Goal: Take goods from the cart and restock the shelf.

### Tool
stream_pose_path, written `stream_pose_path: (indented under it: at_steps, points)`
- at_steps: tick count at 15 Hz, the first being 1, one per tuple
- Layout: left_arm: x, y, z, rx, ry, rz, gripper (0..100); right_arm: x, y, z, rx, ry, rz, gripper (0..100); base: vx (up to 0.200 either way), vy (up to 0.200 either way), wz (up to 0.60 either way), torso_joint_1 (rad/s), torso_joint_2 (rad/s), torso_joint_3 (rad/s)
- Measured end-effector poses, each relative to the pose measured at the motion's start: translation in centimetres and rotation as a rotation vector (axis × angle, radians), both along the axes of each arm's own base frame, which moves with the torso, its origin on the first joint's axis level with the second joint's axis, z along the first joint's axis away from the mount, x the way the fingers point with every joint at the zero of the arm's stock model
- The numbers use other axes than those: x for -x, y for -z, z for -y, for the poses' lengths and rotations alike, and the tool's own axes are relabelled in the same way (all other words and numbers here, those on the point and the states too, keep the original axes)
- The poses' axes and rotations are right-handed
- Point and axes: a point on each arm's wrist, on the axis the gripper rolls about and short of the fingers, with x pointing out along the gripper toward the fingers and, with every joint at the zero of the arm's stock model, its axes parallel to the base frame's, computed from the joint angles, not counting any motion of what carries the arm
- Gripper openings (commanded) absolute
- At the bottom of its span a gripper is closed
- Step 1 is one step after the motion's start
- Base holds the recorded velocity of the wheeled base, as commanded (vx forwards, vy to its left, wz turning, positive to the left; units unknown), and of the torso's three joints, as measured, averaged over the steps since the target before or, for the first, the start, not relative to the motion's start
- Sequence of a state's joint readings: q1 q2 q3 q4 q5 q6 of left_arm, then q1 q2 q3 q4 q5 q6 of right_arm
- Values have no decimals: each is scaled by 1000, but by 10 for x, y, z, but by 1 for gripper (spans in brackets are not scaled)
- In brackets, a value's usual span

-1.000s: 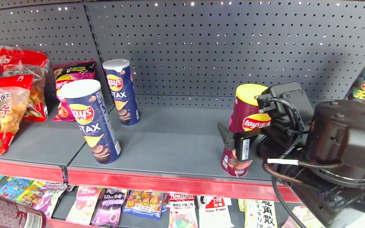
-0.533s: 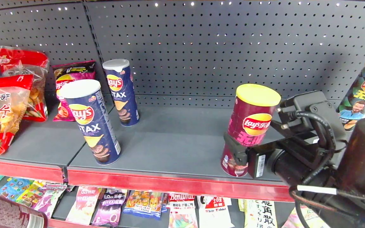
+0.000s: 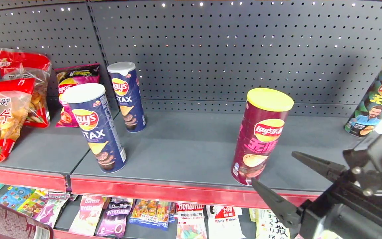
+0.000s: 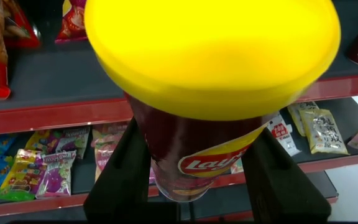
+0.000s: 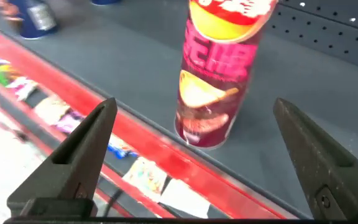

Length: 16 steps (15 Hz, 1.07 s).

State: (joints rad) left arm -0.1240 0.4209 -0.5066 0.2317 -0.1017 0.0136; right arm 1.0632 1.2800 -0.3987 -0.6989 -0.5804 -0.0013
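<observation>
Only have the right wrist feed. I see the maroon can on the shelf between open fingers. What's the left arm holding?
Observer: The left gripper is clamped on a second maroon can with a yellow lid, one finger on each side.
Operator: Anything to the right of the placed can?
Observer: One dark patterned can with a yellow lid, at the far right of the shelf, toward the back, and another dark can nearer the front, mostly hidden.
Operator: And the far left?
Observer: Snack bags stand at the left end, beyond two blue cans.
</observation>
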Motion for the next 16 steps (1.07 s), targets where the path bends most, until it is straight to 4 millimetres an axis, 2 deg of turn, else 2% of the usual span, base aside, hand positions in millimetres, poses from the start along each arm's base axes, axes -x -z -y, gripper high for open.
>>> stream_pose_path:
  at_steps: [4,9,13,16]
  points:
    - [0,0,0,1,22,4,0,3,-6,38,-55,-30,34,100,0,0,0,0,0,0]
    - [2,-8,1,-14,78,35,0,-5,-6,94,18,-40,129,100,0,0,0,0,0,0]
    - [0,-23,1,-54,78,68,0,32,16,127,126,60,-9,100,0,0,0,0,0,0]
    - [-2,-26,2,-84,83,75,0,68,19,144,163,212,-57,100,0,0,0,0,0,0]
